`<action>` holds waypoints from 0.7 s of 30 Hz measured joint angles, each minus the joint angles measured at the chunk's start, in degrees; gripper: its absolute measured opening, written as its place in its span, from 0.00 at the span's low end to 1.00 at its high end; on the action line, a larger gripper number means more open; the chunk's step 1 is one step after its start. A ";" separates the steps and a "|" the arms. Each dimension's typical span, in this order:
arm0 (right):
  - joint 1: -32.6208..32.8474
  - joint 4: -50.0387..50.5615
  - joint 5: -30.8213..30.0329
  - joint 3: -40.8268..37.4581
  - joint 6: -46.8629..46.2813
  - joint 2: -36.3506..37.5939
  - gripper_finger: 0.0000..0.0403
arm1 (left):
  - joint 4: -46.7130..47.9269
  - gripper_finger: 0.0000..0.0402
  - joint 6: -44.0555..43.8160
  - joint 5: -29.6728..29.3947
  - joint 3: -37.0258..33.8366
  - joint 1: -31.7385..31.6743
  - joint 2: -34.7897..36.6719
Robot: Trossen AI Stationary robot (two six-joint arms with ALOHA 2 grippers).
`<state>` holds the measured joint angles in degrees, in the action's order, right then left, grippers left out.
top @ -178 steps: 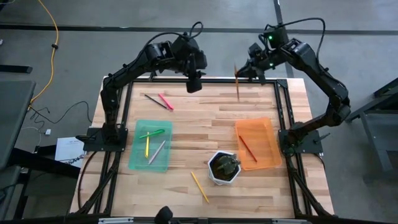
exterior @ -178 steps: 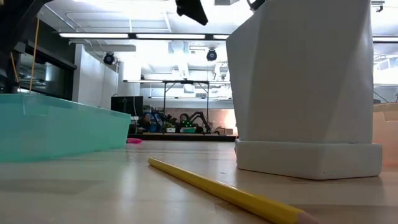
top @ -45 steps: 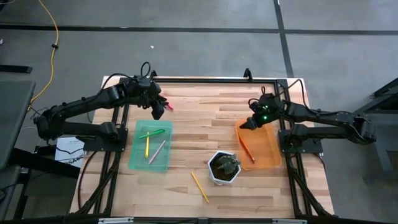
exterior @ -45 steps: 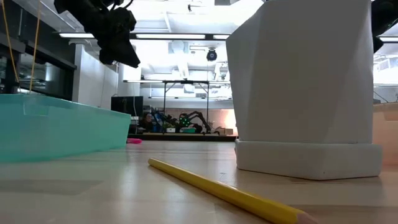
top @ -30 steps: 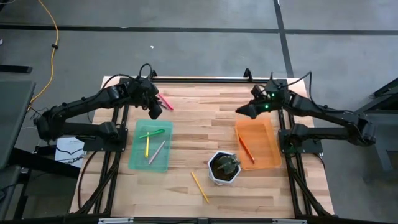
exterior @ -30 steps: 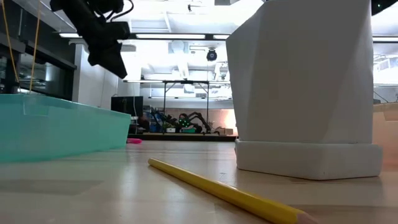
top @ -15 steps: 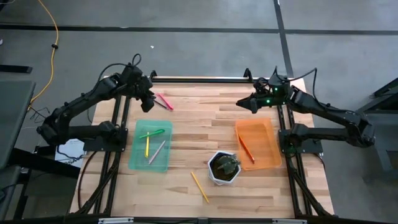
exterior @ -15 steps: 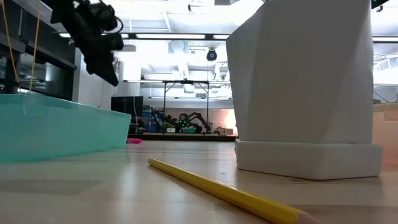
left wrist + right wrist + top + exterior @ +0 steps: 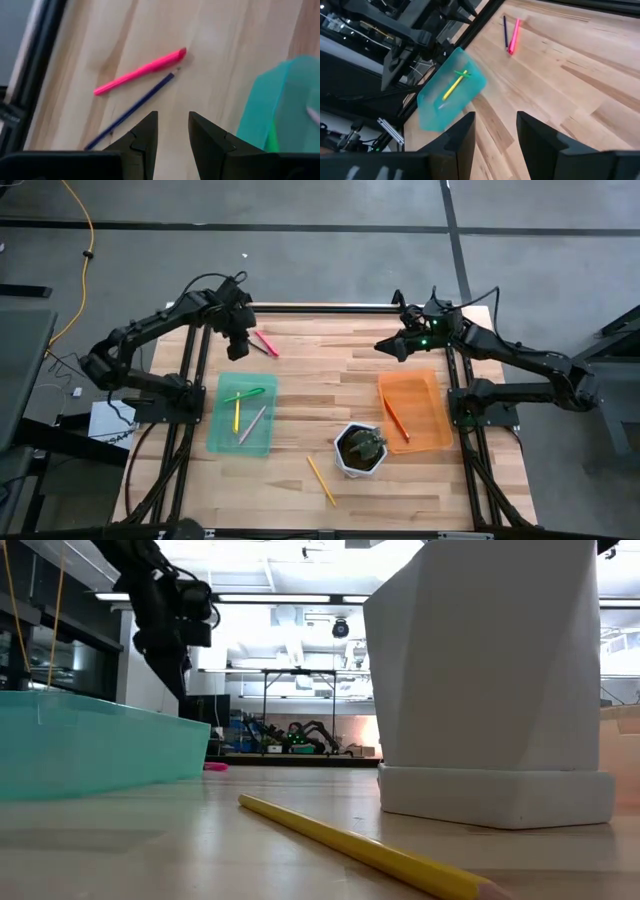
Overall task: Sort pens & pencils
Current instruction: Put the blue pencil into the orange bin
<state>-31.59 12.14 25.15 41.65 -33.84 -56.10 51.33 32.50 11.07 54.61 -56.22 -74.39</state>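
Pens lie in two places: a pink pen (image 9: 265, 343) and a dark, thin one (image 9: 250, 342) rest side by side on the bare wooden table (image 9: 330, 380) at its far left, their near ends almost touching; a green pen (image 9: 243, 395), a yellow pen (image 9: 237, 416) and a silver-grey pen (image 9: 252, 423) lie inside the teal tray (image 9: 241, 444) on the left side. Pencils are apart too: a dark red-brown pencil (image 9: 398, 419) lies in the orange tray (image 9: 425, 380) on the right, and a yellow-orange pencil (image 9: 321, 480) lies on the table near the front edge, just left of a white pot (image 9: 360, 450) holding a small plant. The left gripper (image 9: 238, 344) hangs above the table's far left, just left of the pink and dark pens; its fingers (image 9: 142, 137) stand a narrow gap apart with nothing between them. The right gripper (image 9: 385, 345) hovers above the far right of the table, just beyond the orange tray's far edge; its fingers (image 9: 462, 135) are likewise parted and hold nothing.
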 joint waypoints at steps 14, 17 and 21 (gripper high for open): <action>-1.16 0.03 0.19 0.00 1.96 -0.15 0.33 | -0.47 0.24 9.36 -5.04 0.09 5.07 -11.09; -1.16 0.03 0.29 0.00 1.89 -0.15 0.33 | -1.16 0.24 9.78 -5.88 0.13 4.86 -12.05; -1.16 0.05 0.32 0.00 1.91 -0.15 0.33 | -1.75 0.24 13.61 -7.51 0.30 4.87 -12.39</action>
<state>-32.75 12.18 25.47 41.65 -31.92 -56.25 49.59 46.11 3.56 54.91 -51.35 -86.78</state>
